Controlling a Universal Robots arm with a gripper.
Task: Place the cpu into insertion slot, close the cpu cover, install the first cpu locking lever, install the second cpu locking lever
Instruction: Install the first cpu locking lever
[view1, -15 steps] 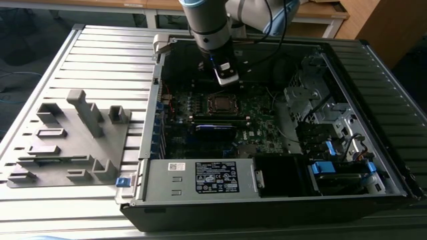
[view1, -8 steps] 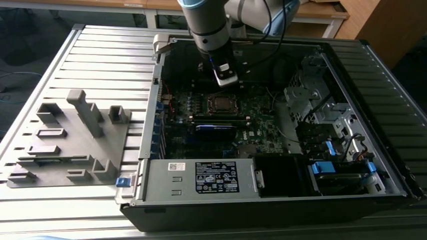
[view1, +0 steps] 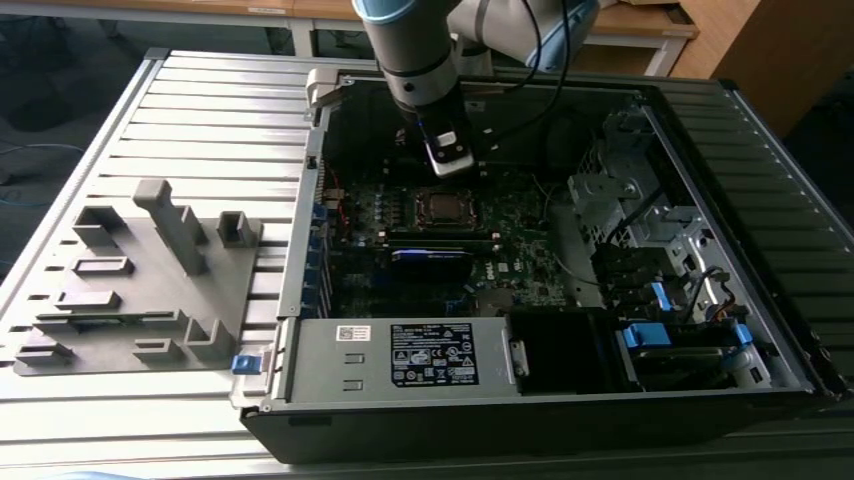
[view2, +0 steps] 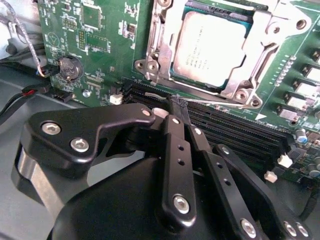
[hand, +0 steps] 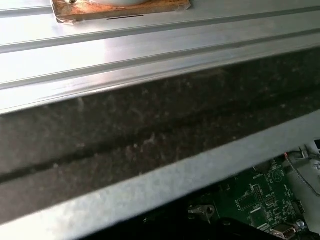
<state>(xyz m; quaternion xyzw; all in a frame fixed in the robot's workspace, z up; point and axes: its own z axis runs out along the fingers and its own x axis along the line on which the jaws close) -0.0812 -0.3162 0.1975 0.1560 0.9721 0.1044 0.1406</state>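
Inside the open computer case (view1: 534, 430), I log: cpu (view2: 210, 45) seated beneath closed cpu cover (view2: 270, 37); gripper (view2: 178, 102), fingers together, at cpu's 12 o'clock in exterior view.

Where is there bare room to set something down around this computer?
The slatted table is bare at the exterior view's left, beyond the grey fixture tray and in a strip nearer the camera. Inside the computer case it is crowded: circuit board, metal drive bays, and the end effector near the cpu.
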